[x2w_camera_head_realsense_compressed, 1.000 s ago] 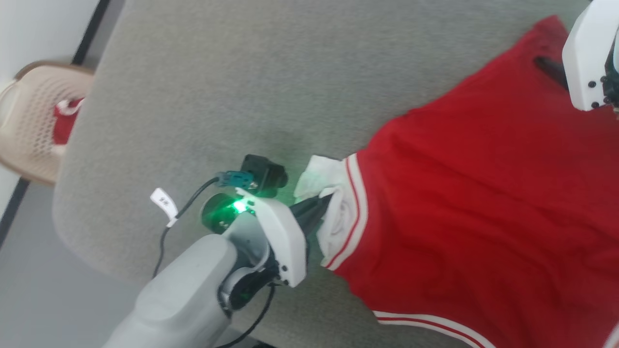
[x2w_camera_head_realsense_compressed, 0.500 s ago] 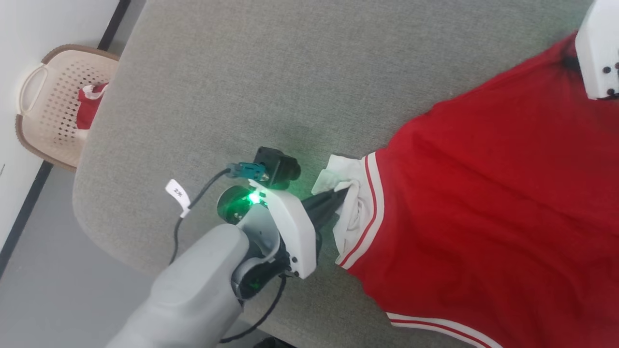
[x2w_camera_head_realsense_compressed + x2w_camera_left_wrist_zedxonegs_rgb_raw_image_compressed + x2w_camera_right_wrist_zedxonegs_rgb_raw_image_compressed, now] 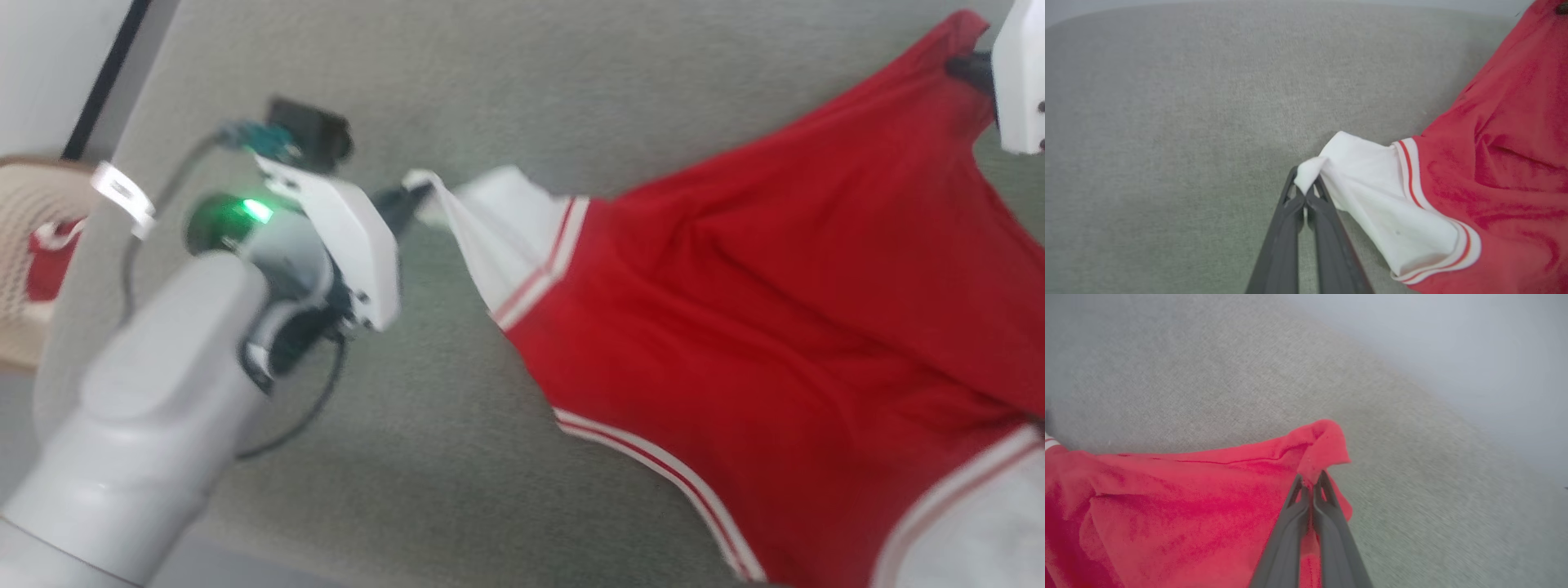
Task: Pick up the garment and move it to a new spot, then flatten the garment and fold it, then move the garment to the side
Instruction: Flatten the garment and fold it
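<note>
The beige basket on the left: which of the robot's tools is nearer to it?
Left. The left tool pinches the white sleeve of the garment, a short way right of the basket. The right tool grips a red corner at the head view's far right edge.

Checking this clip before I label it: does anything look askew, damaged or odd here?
Nothing is damaged or spilled. The garment is not flat: it is stretched and creased between the left gripper, shut on the tip of the white sleeve, and the right gripper, shut on a red corner, over the grey surface.
</note>
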